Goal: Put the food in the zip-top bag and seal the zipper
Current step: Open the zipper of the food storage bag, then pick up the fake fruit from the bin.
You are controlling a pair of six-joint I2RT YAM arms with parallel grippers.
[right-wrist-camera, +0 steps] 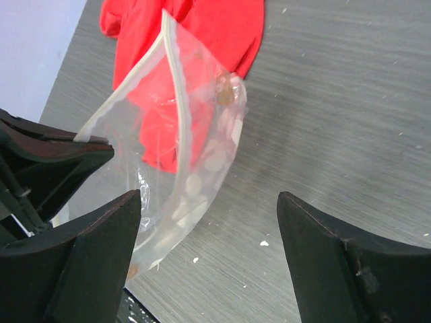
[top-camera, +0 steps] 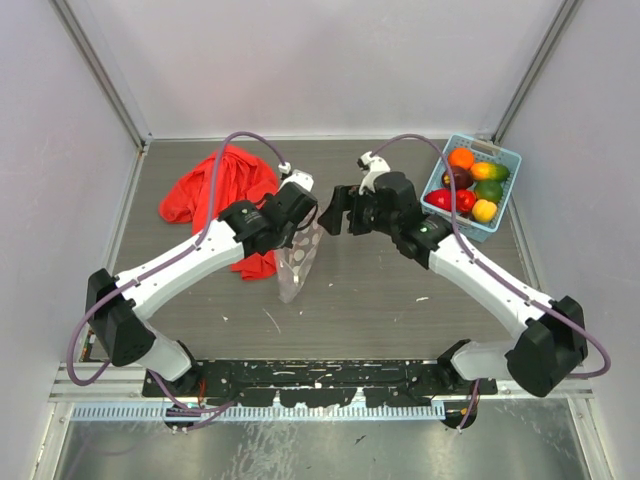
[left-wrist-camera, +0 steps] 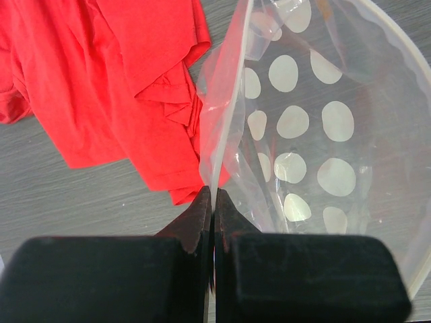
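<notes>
The zip-top bag [top-camera: 297, 262], clear with white dots, hangs from my left gripper [top-camera: 304, 216], which is shut on one side of its rim. In the left wrist view the zipper [left-wrist-camera: 225, 101] runs up from my left gripper [left-wrist-camera: 213, 192], and the bag [left-wrist-camera: 303, 134] gapes open to the right. My right gripper [top-camera: 338, 210] is open and empty just right of the bag's mouth; its wrist view shows the gripper [right-wrist-camera: 210, 196] over the bag [right-wrist-camera: 195, 155] and zipper [right-wrist-camera: 176, 87]. The food [top-camera: 470, 180] lies in the basket. I see no food in the bag.
A light blue plastic basket [top-camera: 498, 152] stands at the back right. A red cloth [top-camera: 215, 190] lies crumpled at the back left, behind the bag; it also shows in the left wrist view [left-wrist-camera: 114, 74] and the right wrist view [right-wrist-camera: 202, 27]. White walls enclose the table.
</notes>
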